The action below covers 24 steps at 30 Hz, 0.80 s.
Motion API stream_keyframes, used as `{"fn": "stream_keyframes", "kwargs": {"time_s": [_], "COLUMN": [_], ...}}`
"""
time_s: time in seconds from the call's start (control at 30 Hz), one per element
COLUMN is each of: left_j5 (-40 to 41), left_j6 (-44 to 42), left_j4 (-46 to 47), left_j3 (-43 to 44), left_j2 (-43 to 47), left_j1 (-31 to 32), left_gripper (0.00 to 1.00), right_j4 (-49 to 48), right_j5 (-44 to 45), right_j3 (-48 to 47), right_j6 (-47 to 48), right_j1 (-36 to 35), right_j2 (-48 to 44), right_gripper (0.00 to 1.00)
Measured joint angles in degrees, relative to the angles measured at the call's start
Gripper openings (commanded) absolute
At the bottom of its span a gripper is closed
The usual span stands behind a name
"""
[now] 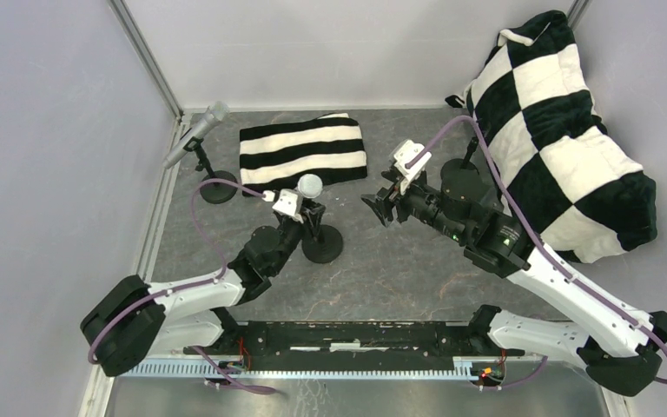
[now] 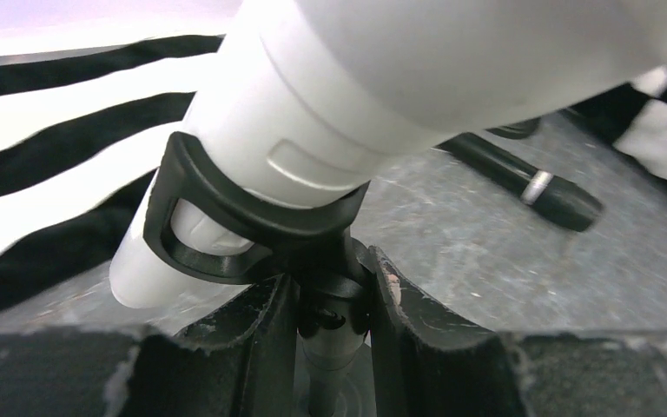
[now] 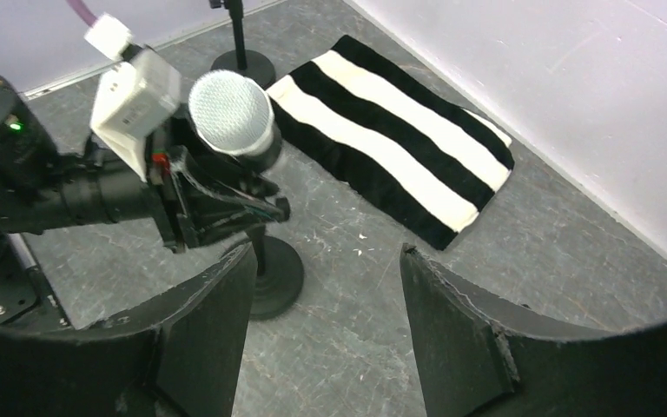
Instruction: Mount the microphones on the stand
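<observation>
Top external: high above, looking down on the striped cloth [image 1: 304,154]. Left wrist: low, close before that cloth [image 2: 43,130]. Right wrist: farther off, angled down, sharing it.

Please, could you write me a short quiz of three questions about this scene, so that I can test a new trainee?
1. True or false: the right gripper holds a microphone.
2. Where is the black microphone? A) inside a box B) lying on the table C) in the right gripper
3. Fill in: the left gripper is closed on the ____ of the stand that carries the white microphone.

Key: 1 false, its jaws stand open and empty; 2 B; 3 post, just under the clip.
</observation>
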<state>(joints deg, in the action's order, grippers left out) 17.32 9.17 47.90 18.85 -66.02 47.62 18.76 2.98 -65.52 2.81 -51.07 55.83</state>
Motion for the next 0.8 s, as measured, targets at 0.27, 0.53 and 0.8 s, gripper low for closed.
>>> {"fn": "stream_keyframes", "kwargs": {"time_s": [0.27, 0.53, 0.8], "left_j5": [8.55, 10.45, 11.21], "left_j6": [-1.81, -2.99, -3.21], "left_j4": [-7.98, -11.10, -9.01], "left_j3": [-1.92, -2.14, -0.72], "left_j2": [8.41, 10.95, 7.41], "left_j1": [-10.23, -26.43, -39.04], "left_gripper": [0.02, 0.02, 0.02], "right_j4": [-3.76, -5.18, -6.25], "right_j5": [1.84, 2.58, 3.08], "right_j3": [4.83, 7.37, 8.37], "right_j6": [1.66, 3.50, 4.13], "right_j1": [-0.04, -0.04, -0.04], "right_j2": [0.46, -0.09, -0.50], "right_gripper": [0.68, 0.69, 0.69]}}
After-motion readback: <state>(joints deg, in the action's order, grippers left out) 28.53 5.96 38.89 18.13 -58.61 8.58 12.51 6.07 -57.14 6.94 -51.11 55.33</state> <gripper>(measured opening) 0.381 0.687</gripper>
